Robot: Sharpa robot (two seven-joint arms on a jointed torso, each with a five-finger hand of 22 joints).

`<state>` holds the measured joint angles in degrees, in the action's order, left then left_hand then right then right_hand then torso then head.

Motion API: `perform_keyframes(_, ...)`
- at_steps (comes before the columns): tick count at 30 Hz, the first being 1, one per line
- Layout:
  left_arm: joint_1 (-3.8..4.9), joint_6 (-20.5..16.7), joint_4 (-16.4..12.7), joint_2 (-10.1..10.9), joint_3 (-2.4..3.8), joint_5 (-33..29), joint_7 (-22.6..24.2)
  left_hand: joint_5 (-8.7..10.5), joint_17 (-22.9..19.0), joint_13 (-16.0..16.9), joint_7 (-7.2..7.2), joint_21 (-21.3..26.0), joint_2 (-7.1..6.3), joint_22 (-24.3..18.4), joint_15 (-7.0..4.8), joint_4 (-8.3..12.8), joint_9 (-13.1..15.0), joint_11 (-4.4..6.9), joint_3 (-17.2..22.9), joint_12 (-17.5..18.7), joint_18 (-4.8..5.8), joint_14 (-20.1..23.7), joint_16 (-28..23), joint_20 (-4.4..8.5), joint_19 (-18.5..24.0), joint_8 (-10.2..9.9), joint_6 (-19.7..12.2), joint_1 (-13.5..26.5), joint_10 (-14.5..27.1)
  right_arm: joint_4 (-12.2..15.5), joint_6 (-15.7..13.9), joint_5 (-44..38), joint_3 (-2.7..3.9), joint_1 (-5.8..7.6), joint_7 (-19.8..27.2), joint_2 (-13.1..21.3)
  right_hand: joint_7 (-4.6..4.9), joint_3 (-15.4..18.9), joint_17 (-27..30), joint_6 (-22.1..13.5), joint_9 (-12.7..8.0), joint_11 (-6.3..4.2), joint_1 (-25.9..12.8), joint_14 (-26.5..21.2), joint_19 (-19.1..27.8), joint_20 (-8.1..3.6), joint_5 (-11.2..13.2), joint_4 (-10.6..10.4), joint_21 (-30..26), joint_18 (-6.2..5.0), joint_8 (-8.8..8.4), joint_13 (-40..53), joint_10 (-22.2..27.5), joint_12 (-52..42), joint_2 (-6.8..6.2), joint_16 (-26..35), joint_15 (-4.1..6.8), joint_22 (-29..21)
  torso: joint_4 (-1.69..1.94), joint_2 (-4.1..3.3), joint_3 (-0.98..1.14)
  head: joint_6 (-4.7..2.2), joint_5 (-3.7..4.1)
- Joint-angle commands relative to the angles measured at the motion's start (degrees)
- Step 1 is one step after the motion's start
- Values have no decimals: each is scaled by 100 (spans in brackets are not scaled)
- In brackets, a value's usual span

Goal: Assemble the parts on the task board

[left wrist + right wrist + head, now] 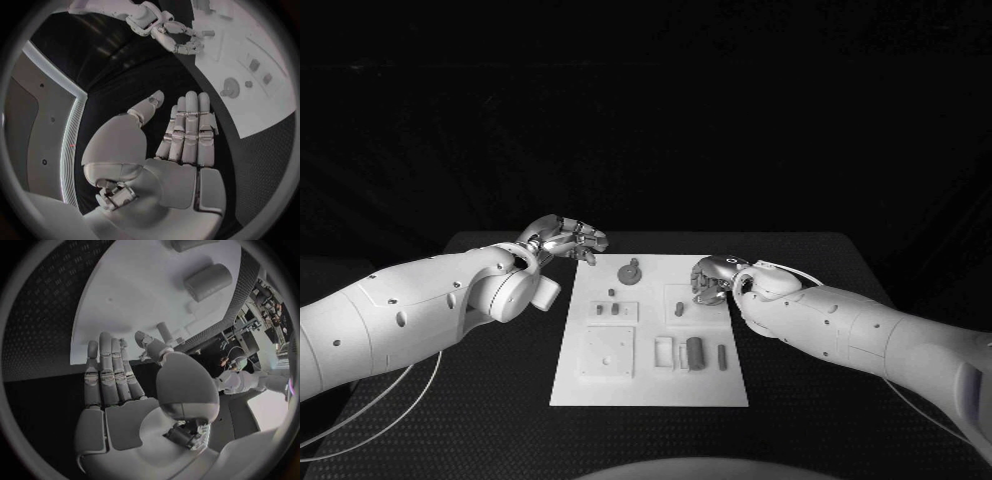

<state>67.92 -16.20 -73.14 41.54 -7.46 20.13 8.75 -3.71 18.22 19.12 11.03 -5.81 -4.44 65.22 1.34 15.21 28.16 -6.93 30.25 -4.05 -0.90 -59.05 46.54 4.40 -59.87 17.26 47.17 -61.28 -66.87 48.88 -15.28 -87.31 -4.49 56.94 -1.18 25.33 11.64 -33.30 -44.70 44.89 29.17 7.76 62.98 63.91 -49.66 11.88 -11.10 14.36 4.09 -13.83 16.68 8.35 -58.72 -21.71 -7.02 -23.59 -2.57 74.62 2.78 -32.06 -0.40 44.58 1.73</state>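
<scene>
— Left hand [564,238]?
— Hovering over the black table [502,345], just off the far left corner of the task board [646,385]. Fingers [187,125] straight and side by side, thumb held apart, palm bare — holding nothing.

— Nearest to it?
— Round knobbed part [632,270], just beyond those fingertips on the board's far end, lying flat. Same part, from the left wrist: [230,89], out past the fingertips, not touched.

— Further along the board?
— Two small parts [610,311] side by side on an oblong plate, nearer the robot than the left hand. A slim part [679,309] close beside the right hand. Nearer the robot, a stout cylinder [697,354] with a thin rod [721,357] beside it, both well clear of either hand.

— And the right hand [714,278]?
— Poised at the board's right edge, palm toward the board. From the right wrist, fingers [109,370] stretched out flat together, thumb off to the side, tips reaching over the board's edge. A small peg-like part [164,331] right by the thumb tip — touching or not, cannot tell. Nothing gripped, palm bare.

— Cylinder from that wrist?
— Lying on the board [215,279], far beyond the fingertips.
</scene>
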Motion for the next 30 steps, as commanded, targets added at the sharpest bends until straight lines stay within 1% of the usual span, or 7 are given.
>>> perform_keyframes(1,3,42,-26,0,3,-92,54,-17,9,-7,8,39,-7,-9,2,-3,-8,4,-36,22,0,-53,-33,-14,-18,21,-43,64,36,-45,-234,-168,-12,-24,-132,-18,-5,-11,-16,-28,-7,9,77,-27,21,14,21,15,-23,-111,-37,5,53,54,13,30,-33,13,3,-31,21,-14,7)
perform_keyframes(7,3,60,-28,5,3,-115,38,-18,16,-7,9,44,-7,-12,3,-8,-10,3,-38,20,0,-57,-40,-14,-22,22,-47,70,40,-50,-145,-90,-12,-24,-99,-22,-7,-30,-34,-31,-13,16,111,-29,31,15,18,36,-23,-112,-39,13,61,79,62,43,-35,27,5,-56,38,-24,13)
perform_keyframes(13,3,72,-25,-1,3,-115,18,-18,26,-7,13,50,-8,-16,2,-15,-14,2,-42,18,0,-63,-49,-14,-28,21,-57,79,45,-74,81,-130,-12,-25,-153,-52,-63,-194,-96,122,-4,20,268,-31,55,30,10,156,-26,-117,39,56,49,149,255,97,-43,60,9,-71,51,-7,21)
perform_keyframes(15,3,71,-26,2,3,-116,11,-18,29,-7,14,52,-8,-17,2,-17,-15,1,-43,18,-1,-65,-52,-14,-30,21,-60,81,48,-83,156,-130,-12,-27,-156,-61,-67,-359,-114,152,-31,125,298,-58,104,39,12,158,-34,-101,37,-9,229,378,249,156,-79,57,9,-77,56,-7,22)
perform_keyframes(16,3,75,-26,5,3,-117,10,-18,31,-7,15,53,-8,-18,2,-18,-16,1,-43,19,-1,-66,-54,-14,-31,20,-64,82,50,-84,176,-130,-12,-27,-153,-64,-76,-396,-122,176,-38,138,307,-63,113,41,12,167,-32,-101,44,-29,248,433,252,170,-85,60,8,-79,58,-8,21)
perform_keyframes(25,4,77,-44,9,3,-125,6,-19,42,-8,20,59,-9,-22,1,-21,-20,-1,-44,19,-2,-72,-62,-13,-37,19,-75,85,58,-115,278,-246,-12,-29,-162,-109,-204,-515,-205,524,-76,86,334,-49,134,58,19,203,-19,-113,172,-81,-22,614,331,240,-76,98,13,-103,74,9,19)
perform_keyframes(30,4,106,-56,13,3,-125,-14,-19,45,-8,20,61,-11,-23,1,-21,-21,-1,-45,18,-2,-73,-65,-13,-39,20,-76,85,60,-137,341,-320,-12,-36,-180,-122,-276,-490,-302,719,-93,28,333,46,-61,1,21,206,65,-117,233,-86,-219,670,356,206,-30,162,9,-110,78,20,32)
